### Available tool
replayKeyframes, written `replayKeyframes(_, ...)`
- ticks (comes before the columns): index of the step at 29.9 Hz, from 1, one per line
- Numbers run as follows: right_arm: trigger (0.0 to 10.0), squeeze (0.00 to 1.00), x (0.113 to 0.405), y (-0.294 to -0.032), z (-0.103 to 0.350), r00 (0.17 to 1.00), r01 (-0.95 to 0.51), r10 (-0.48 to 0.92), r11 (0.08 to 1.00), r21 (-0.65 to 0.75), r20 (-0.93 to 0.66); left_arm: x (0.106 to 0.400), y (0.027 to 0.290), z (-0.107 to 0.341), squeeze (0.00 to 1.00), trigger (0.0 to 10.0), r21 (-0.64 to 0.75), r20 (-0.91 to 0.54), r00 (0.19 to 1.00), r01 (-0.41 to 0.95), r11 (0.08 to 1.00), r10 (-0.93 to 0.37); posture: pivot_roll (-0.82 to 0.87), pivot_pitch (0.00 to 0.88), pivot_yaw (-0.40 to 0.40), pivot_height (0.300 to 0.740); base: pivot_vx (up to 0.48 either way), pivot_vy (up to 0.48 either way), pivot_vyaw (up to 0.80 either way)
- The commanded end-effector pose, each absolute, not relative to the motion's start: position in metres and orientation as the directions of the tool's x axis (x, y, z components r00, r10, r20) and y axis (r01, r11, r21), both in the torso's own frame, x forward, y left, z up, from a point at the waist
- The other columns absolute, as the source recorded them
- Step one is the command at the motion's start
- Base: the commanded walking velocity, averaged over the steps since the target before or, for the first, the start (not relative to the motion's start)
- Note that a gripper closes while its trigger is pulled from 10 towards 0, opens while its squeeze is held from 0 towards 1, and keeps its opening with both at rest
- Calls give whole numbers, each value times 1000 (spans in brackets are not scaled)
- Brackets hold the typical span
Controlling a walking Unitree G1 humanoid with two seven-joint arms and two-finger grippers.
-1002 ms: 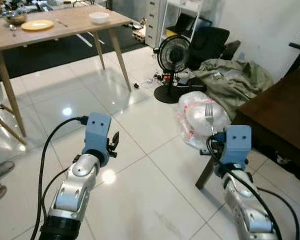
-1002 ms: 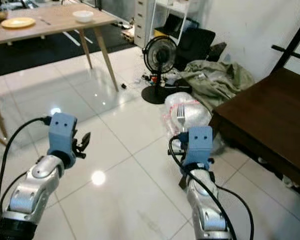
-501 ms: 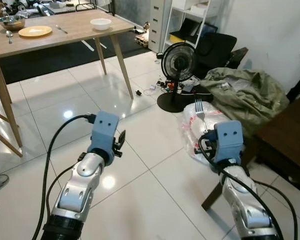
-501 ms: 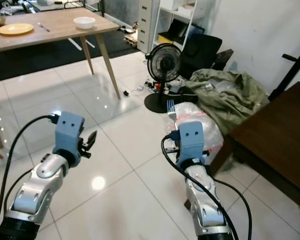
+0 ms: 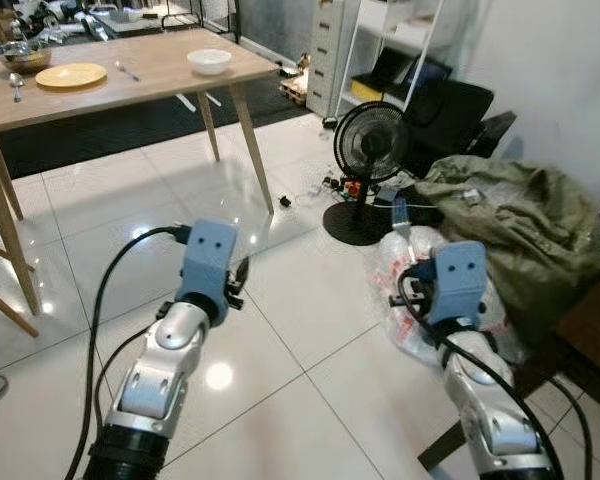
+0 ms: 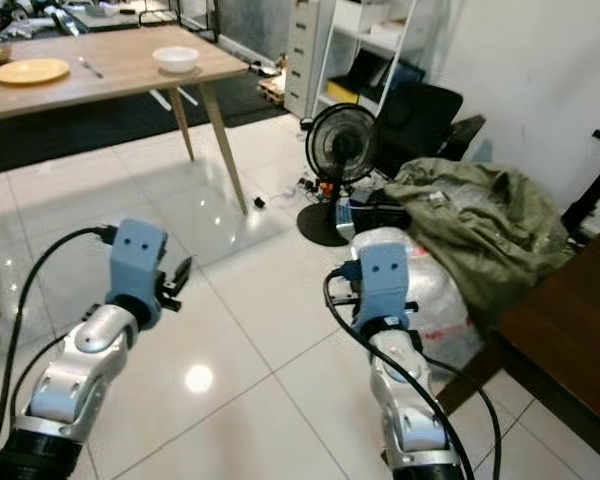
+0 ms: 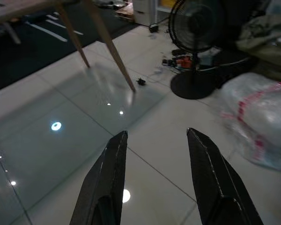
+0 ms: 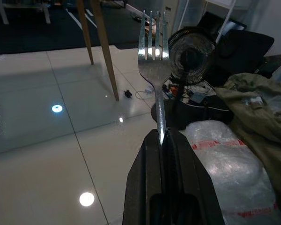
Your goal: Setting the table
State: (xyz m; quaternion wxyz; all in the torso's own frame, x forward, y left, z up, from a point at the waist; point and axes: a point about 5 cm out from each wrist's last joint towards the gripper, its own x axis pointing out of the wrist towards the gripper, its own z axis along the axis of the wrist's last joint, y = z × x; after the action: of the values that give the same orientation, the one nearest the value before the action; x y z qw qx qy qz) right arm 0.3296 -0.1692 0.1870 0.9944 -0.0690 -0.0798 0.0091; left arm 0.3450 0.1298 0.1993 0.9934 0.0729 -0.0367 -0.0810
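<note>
I see the R gripper [image 8: 161, 140] squeezed tight on a fork [image 8: 153, 51], tines up, over the white floor near a fan [image 5: 372, 150]. L gripper [image 7: 157, 154] has fingers apart, holding nothing. Wood table [image 5: 160, 75] w/ yellow plate [image 5: 71, 75] & bowl [image 5: 209, 60] is far off.

A silver fork [image 8: 155, 70] stands between the black fingers [image 8: 145, 187] of the right tool [image 8: 161, 136]. On the pale wooden table [image 5: 160, 75] lie a yellow plate [image 5: 71, 75] and a white bowl [image 5: 209, 60]. The floor [image 5: 310, 330] is glossy white tile. The fan [image 5: 372, 140] is black, the heaped cloth [image 5: 525, 225] olive green, and the clear plastic bag [image 8: 229, 159] shows red bands.
</note>
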Motion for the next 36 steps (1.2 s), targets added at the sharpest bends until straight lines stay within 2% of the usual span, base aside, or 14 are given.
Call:
replayKeyframes(1,10000,0,330,-172,185,988,-1,21,991,-131,155,345,126,195,0,10000,152,50,983,166,974,-176,57,93,53,740,480,0,0)
replayKeyframes(20,10000,0,332,-168,184,988,-22,41,992,-125,151,346,127,195,0,10000,148,59,985,150,978,-160,61,82,45,740,480,0,0)
replayKeyframes(36,10000,0,332,-167,184,988,-31,48,993,-115,146,345,128,195,0,10000,141,63,986,144,979,-154,65,87,40,740,480,0,795)
